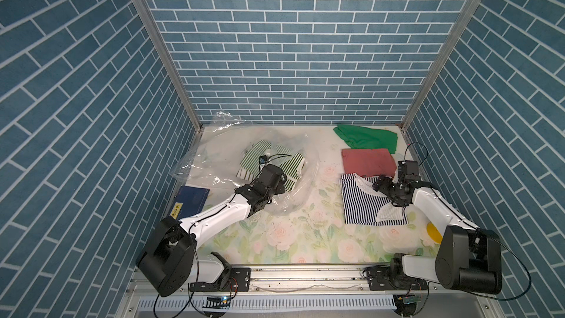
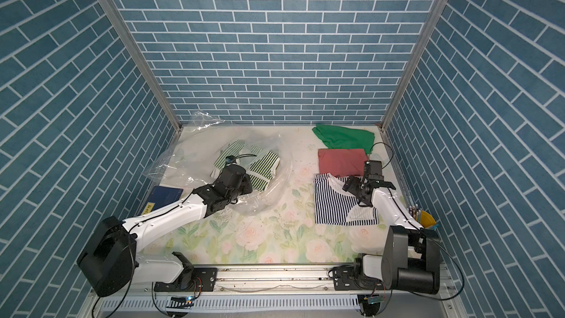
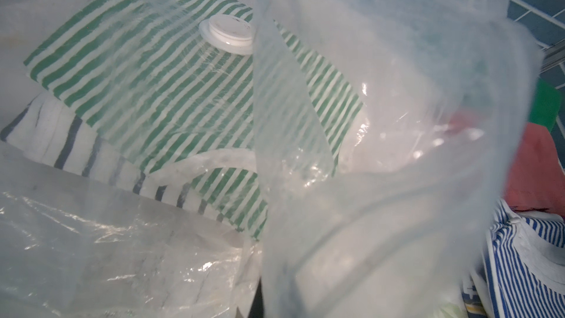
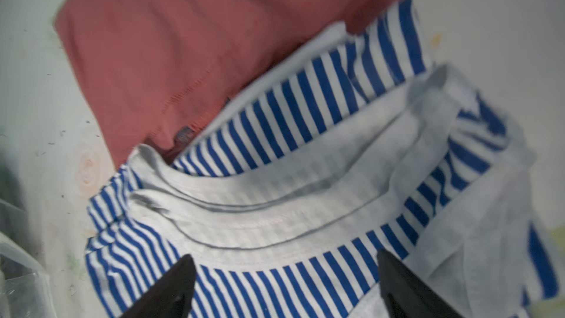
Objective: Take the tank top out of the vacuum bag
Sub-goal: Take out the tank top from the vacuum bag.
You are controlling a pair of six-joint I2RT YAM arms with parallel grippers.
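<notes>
The vacuum bag (image 1: 214, 160) (image 2: 183, 163) lies crumpled at the back left, its round white valve (image 3: 227, 33) over a green-and-white striped garment (image 1: 293, 163) (image 3: 153, 87) inside it. My left gripper (image 1: 282, 188) (image 2: 249, 186) is shut at the bag's near edge. In the left wrist view a sheet of the bag's film (image 3: 367, 117) rises from the jaws. A blue-and-white striped tank top (image 1: 363, 206) (image 2: 333, 206) (image 4: 275, 102) with white ribbed trim lies on the table at the right, outside the bag. My right gripper (image 1: 380, 183) (image 4: 284, 256) hovers open just above it, holding nothing.
A folded red garment (image 1: 367, 160) and a green garment (image 1: 367, 137) lie behind the tank top at the back right. A dark blue flat book (image 1: 191, 200) sits by the left wall. A yellow cup (image 2: 426, 218) stands by the right wall. Brick-patterned walls enclose three sides.
</notes>
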